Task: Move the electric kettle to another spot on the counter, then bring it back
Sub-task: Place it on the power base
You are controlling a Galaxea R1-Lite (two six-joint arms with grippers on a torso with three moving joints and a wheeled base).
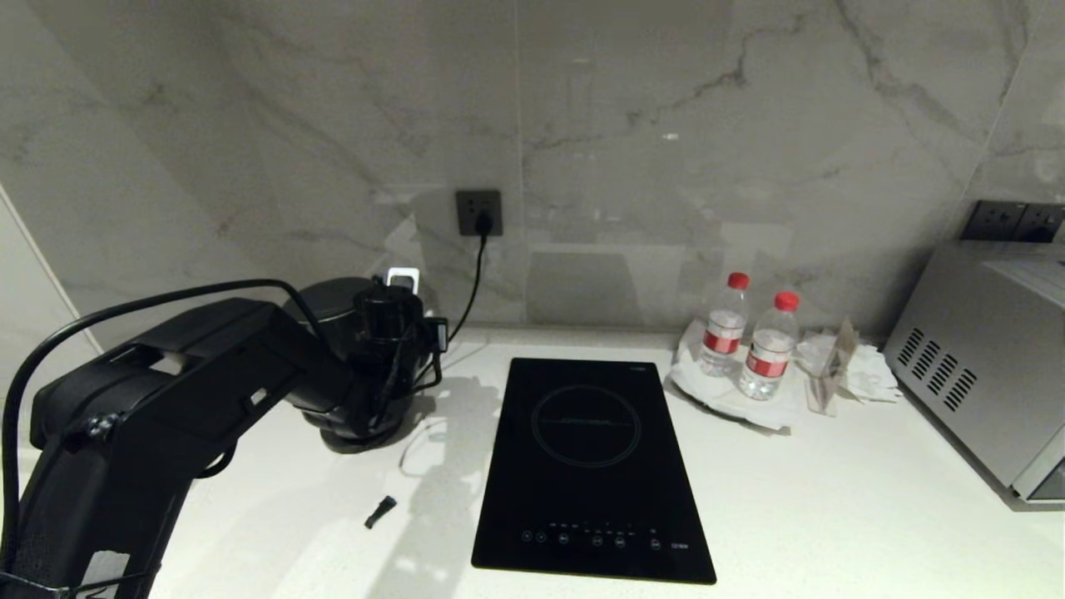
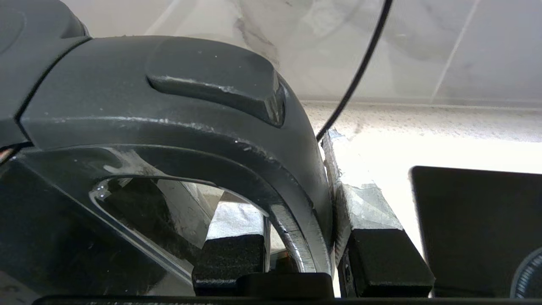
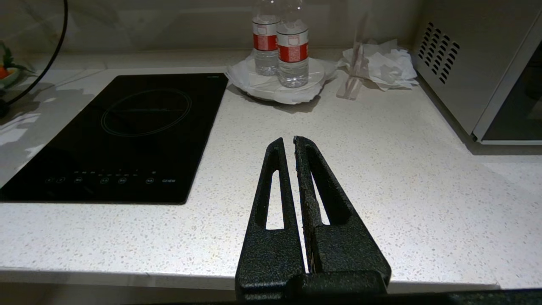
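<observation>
1. While the left gripper (image 2: pixel 296 254) is closed on the loop handle (image 2: pixel 237 169) of the electric kettle (image 1: pixel 333 308), one finger is inside the loop and the other finger (image 2: pixel 368 220) presses on the outer side of the handle.
2. From the head view, the kettle is at the far left of the counter (image 1: pixel 832 499), near the marble wall, and the left arm (image 1: pixel 166 399) hides most of it.
3. I cannot tell if the kettle stands on the round black base (image 1: pixel 358 437) or is just above it.
4. A black cable (image 1: pixel 474 283) goes from the wall socket (image 1: pixel 478 212) down to the kettle area.
5. Right of the kettle, a black induction hob (image 1: pixel 591 466) lies flat in the counter.
6. Farther right, two water bottles (image 1: pixel 749 341) with red caps stand on a white plate, beside crumpled paper (image 1: pixel 857 370), and a silver microwave oven (image 1: pixel 982 358) is at the right edge.
7. A small black piece (image 1: pixel 380 511) lies on the counter, near of the kettle.
8. The right gripper (image 3: pixel 290 144) hangs over the near counter edge, its fingers pressed together and holding nothing.
</observation>
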